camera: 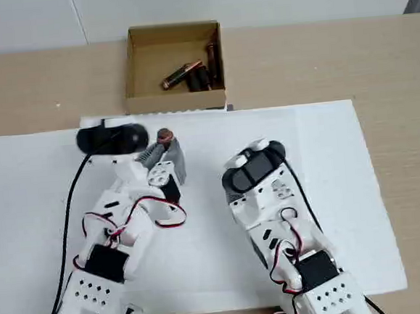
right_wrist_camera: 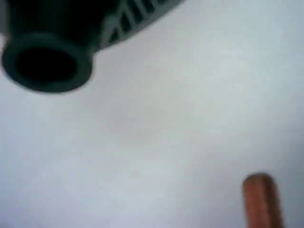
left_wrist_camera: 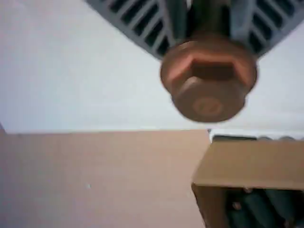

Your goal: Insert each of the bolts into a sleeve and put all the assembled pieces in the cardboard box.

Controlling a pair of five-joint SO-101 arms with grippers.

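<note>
Here, the left gripper clamps a copper bolt by its shank above the white sheet, hex head toward the cardboard box. The right gripper grips a dark sleeve, its open mouth apart from a copper shank end. Mating them looks like the step in hand: line shank and bore on one axis, then feed slowly, both grips firm. Both arms lie stretched forward side by side, the left nearer the box, where finished pieces lie.
</note>
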